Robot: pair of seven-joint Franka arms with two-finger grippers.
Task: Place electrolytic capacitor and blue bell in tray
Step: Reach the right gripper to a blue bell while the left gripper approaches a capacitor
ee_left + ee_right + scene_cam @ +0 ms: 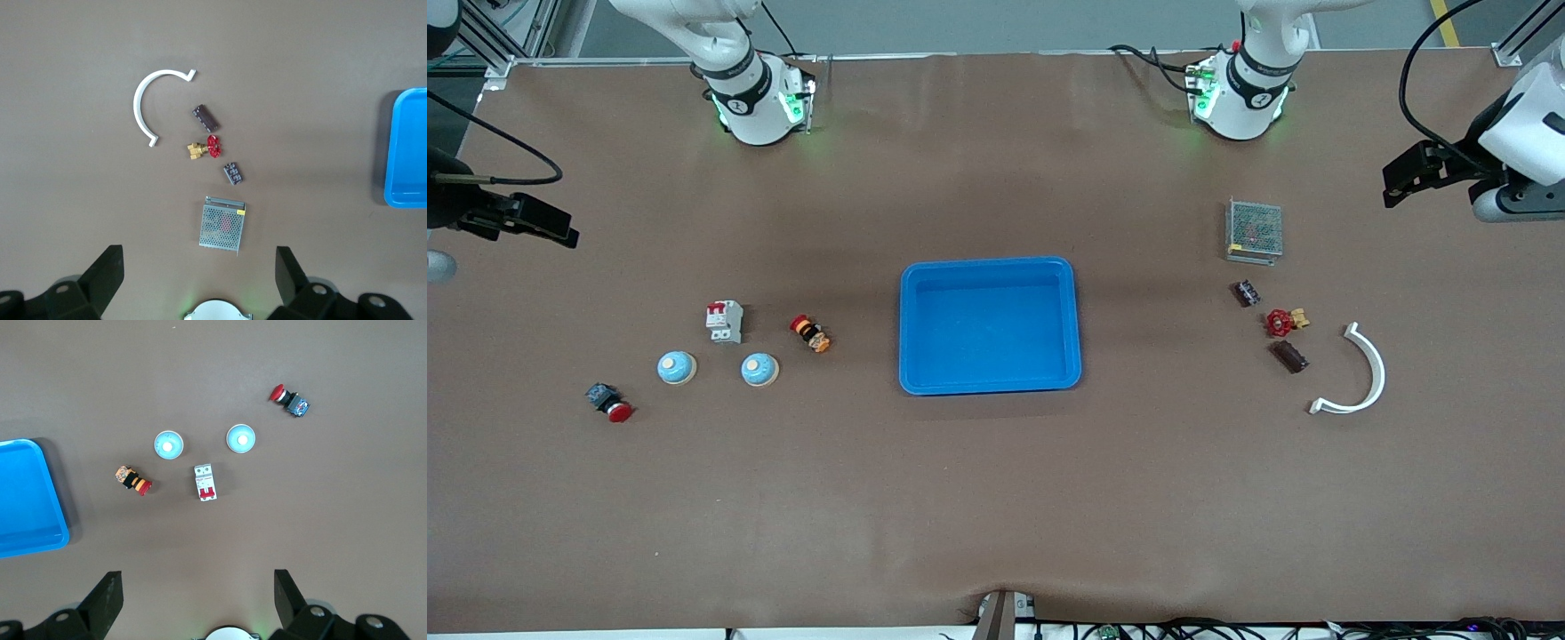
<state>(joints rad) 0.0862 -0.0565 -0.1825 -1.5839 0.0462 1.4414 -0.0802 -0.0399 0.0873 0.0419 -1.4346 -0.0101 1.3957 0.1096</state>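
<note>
The bright-blue tray point(990, 329) lies empty at the table's middle; its edge shows in the left wrist view point(408, 153) and the right wrist view point(27, 500). The electrolytic capacitor point(1290, 356), a dark brown cylinder, lies on its side toward the left arm's end point(205, 117). Two blue bells point(676, 367) point(759, 370) sit toward the right arm's end point(241, 438) point(169, 444). My left gripper point(1396, 182) point(199, 260) is open and empty, high over the table's left arm end. My right gripper point(556, 231) point(197, 580) is open and empty, high over the right arm's end.
Near the capacitor lie a red-handled valve point(1283, 321), a small dark terminal block point(1246, 292), a white curved bracket point(1360, 373) and a metal mesh box point(1254, 230). Near the bells lie a circuit breaker point(726, 321) and two red push buttons point(810, 333) point(609, 403).
</note>
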